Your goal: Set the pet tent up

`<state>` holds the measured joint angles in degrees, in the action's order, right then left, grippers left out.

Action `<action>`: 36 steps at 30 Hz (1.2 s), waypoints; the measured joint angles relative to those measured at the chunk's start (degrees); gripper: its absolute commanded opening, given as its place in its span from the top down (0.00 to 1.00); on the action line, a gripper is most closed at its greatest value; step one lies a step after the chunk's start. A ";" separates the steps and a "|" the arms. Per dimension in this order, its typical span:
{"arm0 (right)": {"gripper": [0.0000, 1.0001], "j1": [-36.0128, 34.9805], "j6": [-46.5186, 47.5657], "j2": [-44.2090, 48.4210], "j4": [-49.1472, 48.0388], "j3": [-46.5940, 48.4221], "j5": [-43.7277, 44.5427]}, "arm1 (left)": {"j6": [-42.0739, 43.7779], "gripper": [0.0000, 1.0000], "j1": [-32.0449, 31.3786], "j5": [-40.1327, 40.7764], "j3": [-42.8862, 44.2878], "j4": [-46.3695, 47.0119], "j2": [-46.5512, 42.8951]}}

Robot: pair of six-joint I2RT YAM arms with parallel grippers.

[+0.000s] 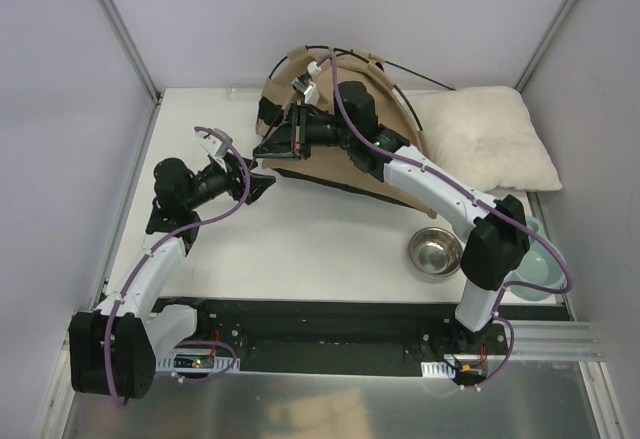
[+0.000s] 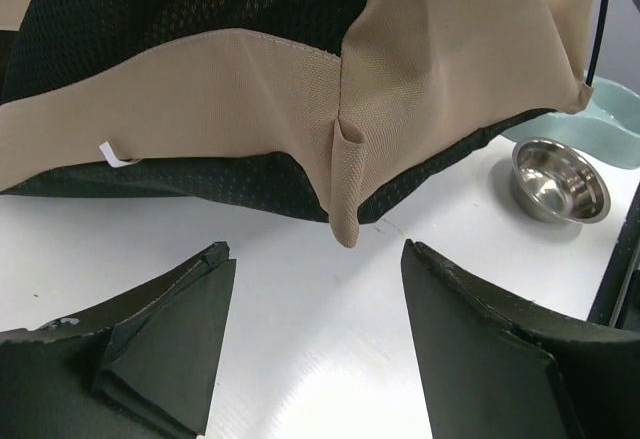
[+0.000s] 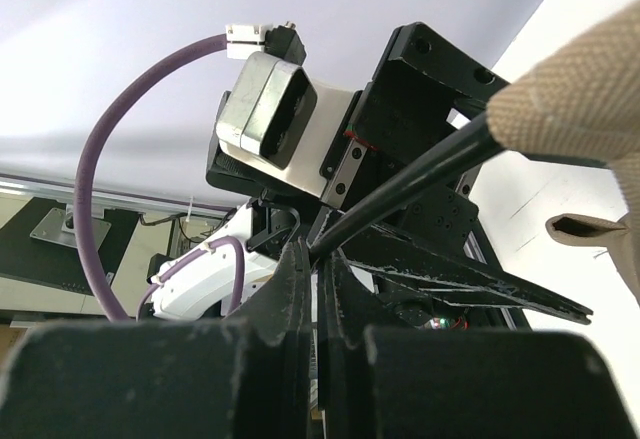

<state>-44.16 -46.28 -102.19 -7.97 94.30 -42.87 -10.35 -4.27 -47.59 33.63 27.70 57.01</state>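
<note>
The left gripper (image 2: pixel 315 251) is held well above the white table (image 1: pixel 300 239). Its two dark fingers (image 2: pixel 170 329) are spread wide apart with nothing between them, just short of the hem of the tan fabric pet tent (image 2: pixel 200 99). The right gripper (image 3: pixel 318 249) is stretched over the tent from above and clamped tight on a thin black pole (image 3: pixel 400 184). The tent is slumped at the back middle of the table, with a fluffy off-white pillow (image 1: pixel 490 139) just beside it. White table top is seen in front of the tent, and a shiny round steel bowl (image 1: pixel 436 251) is set to the right. Above the woven tan cloth, black mesh (image 2: pixel 150 9) is seen.
</note>
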 measured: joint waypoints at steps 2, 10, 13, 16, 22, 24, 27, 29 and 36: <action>1.00 0.02 -0.04 0.00 -0.07 0.00 0.07 | -0.33 0.33 -0.63 0.83 0.00 1.16 0.63; 1.00 0.02 -0.26 0.00 -0.66 -0.13 0.24 | -2.05 0.50 -1.40 3.50 0.00 5.22 2.47; 1.00 0.02 -0.44 0.00 -0.83 -0.20 0.26 | -2.80 0.59 -1.42 4.20 0.00 6.43 2.84; 1.00 0.02 -0.66 0.00 -1.31 -0.46 0.44 | -3.50 0.67 -1.49 4.28 0.00 7.17 3.04; 1.00 0.04 -1.07 0.00 -1.95 -0.46 0.63 | -4.26 0.83 -2.19 4.42 0.00 7.67 3.13; 1.00 0.04 -1.09 0.00 -2.10 -0.46 0.70 | -4.48 0.92 -2.19 4.44 0.00 7.69 3.17; 1.00 0.04 -1.09 0.00 -2.54 -0.90 0.87 | -5.31 1.00 -2.19 4.44 0.00 7.82 3.37; 1.00 0.04 -1.07 0.00 -2.75 -1.66 1.38 | -5.53 1.00 -2.19 4.44 0.00 7.87 3.37; 1.00 0.11 -0.42 0.07 -3.82 -6.38 6.40 | -5.29 1.00 -2.54 4.76 -0.02 6.82 3.04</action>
<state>-44.05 -46.70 -102.13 -11.79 87.92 -36.47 -15.64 -6.81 -42.83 33.61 34.52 60.05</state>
